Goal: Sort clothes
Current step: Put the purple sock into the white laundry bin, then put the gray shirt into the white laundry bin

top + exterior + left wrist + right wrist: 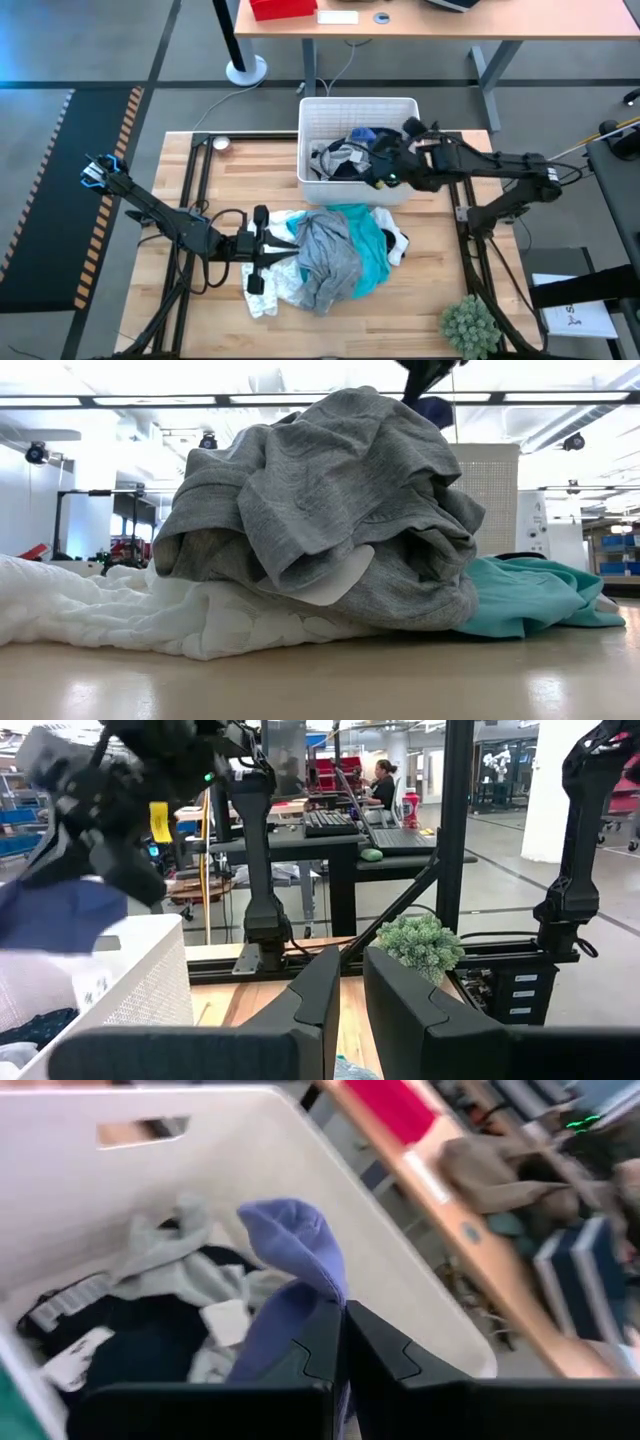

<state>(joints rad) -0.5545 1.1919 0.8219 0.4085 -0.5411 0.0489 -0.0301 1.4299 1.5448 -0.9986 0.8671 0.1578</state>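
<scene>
A pile of clothes lies mid-table: a grey garment (pixel 325 250) on top, turquoise (pixel 372 240) at its right, white lacy (pixel 272 285) at its left. The white bin (pixel 405 104) at the far side holds dark, grey and white clothes (pixel 150 1320). My right gripper (pixel 383 160) hangs over the bin, shut on a blue garment (pixel 295 1240). My left gripper (pixel 262 248) hovers level at the pile's left edge, with a narrow gap between its fingers (pixel 352 990) and nothing in it. My right gripper pinches a bunched fold of the blue garment (pixel 322 1302) between its two fingers. It reaches in from the table's right side, slanting down. The cloth (pixel 60 915) hangs slack below the fingers, clear of the clothes in the bin.
A small green plant (pixel 468 325) stands at the near right corner. Black frame rails (pixel 200 180) run along the table's left and right sides. A desk with a red box (pixel 283 8) stands beyond the far edge. A person (pixel 382 782) sits far off in the room.
</scene>
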